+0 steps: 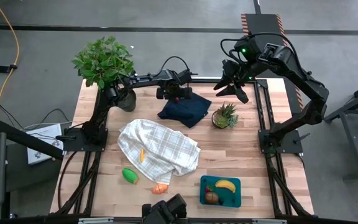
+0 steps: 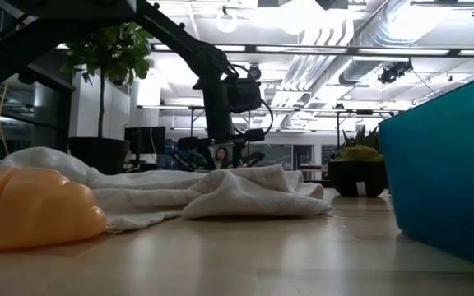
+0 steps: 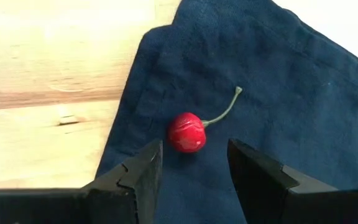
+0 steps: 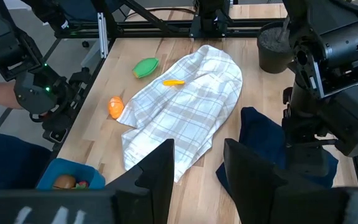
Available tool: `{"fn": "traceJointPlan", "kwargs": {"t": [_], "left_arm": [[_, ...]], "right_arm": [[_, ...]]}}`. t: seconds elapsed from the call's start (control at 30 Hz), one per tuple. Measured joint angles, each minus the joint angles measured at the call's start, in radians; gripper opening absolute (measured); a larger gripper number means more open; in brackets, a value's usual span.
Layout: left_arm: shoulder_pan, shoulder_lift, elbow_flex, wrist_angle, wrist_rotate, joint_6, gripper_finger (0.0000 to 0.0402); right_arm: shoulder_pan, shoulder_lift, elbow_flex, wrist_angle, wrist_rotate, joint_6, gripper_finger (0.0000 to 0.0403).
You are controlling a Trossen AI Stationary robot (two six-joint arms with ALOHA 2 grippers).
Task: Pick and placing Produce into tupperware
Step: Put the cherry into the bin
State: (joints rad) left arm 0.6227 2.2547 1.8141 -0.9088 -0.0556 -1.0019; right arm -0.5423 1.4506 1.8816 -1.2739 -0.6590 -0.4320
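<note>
Left gripper, jaws spread and empty, poised over the dark navy cloth. The red cherry lies on the cloth just beyond the fingertips at twelve o'clock, stem trailing toward two o'clock. The raised right gripper, also spread, is farther off.

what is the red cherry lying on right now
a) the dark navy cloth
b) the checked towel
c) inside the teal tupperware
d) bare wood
a: the left wrist view shows the cherry resting on the dark navy cloth, just ahead of the open left claw.
</note>
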Motion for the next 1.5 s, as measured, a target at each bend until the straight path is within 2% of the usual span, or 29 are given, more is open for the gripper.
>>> {"fn": "traceJointPlan", "kwargs": {"t": [0.77,1.23,1.5], "left_arm": [[-0.001,0.006,0.0,0.012,0.065,0.003,0.017],[-0.001,0.006,0.0,0.016,0.005,-0.001,0.017],[-0.001,0.007,0.0,0.017,0.003,0.0,0.017]], "right_arm": [[0.0,0.0,0.0,0.0,0.0,0.001,0.0129],[0.0,0.0,0.0,0.0,0.0,0.001,0.0129],[0.0,0.0,0.0,0.0,0.0,0.001,0.0129]]}}
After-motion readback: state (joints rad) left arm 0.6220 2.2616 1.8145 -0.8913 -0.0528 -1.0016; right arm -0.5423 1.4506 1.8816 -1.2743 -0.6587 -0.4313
